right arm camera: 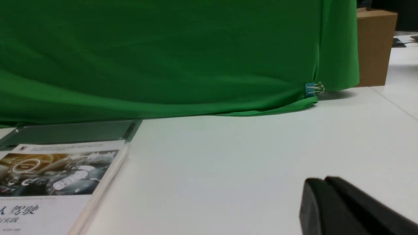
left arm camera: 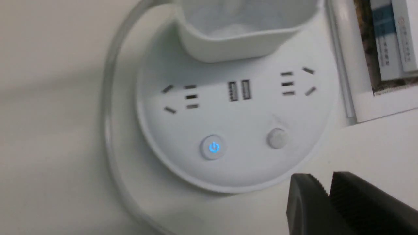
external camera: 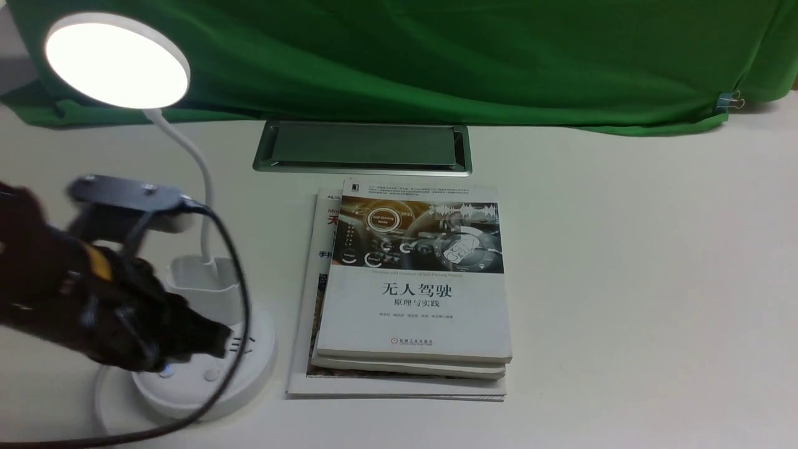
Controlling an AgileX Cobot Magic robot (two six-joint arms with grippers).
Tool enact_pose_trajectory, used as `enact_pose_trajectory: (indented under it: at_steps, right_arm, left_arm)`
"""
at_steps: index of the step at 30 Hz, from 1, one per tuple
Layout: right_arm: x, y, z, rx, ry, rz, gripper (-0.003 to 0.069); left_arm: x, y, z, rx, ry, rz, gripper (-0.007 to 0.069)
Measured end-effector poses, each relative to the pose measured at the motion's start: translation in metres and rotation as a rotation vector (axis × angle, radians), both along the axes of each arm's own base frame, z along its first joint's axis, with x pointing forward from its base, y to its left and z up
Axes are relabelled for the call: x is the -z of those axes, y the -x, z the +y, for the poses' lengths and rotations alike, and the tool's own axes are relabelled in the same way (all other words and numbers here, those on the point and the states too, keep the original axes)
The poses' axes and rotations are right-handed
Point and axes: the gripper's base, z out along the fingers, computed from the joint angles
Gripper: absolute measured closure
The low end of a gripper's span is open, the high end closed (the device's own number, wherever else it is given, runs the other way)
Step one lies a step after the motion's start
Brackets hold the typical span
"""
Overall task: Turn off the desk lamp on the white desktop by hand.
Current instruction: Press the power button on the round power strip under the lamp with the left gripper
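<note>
The left gripper (external camera: 209,340) is black with a yellow-orange spot. Its two fingers (left arm camera: 303,202) are pressed together and hold nothing. Its tip hangs low over the round base of the desk lamp (external camera: 262,355), and I cannot tell if it touches the base. Near the tip are a power button (left arm camera: 214,147) that glows blue and a plain grey button (left arm camera: 277,138). Just behind the tip is the lamp's little cup (external camera: 202,284). High above the gripper, the round lamp head (external camera: 116,60) shines bright. To the right of this gripper, a stack of books (external camera: 414,299) lies just beside the lamp base on the white counter (external camera: 623,280). Past the books is a silver-framed hatch (external camera: 361,146), and behind that hangs a green cloth (external camera: 436,56). The right gripper (right arm camera: 326,189) is also pressed together and empty, low over the bare counter, with the books off to its left.
</note>
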Motion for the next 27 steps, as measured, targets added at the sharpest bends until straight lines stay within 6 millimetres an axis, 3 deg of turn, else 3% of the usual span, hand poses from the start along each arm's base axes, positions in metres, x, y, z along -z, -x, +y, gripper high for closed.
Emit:
enact_pose_trajectory:
  at_steps: [9, 17, 27]
  right_arm:
    - [0.000, 0.000, 0.000, 0.000, 0.000, 0.000, 0.0624]
    - [0.000, 0.000, 0.000, 0.000, 0.000, 0.001, 0.0624]
    - [0.000, 0.000, 0.000, 0.000, 0.000, 0.000, 0.0624]
  left_arm:
    - [0.025, -0.016, -0.012, -0.003, -0.032, 0.033, 0.0533]
    - [0.064, -0.035, -0.018, -0.005, -0.074, 0.120, 0.0533]
    - [0.055, -0.035, -0.019, -0.002, -0.063, 0.091, 0.0533]
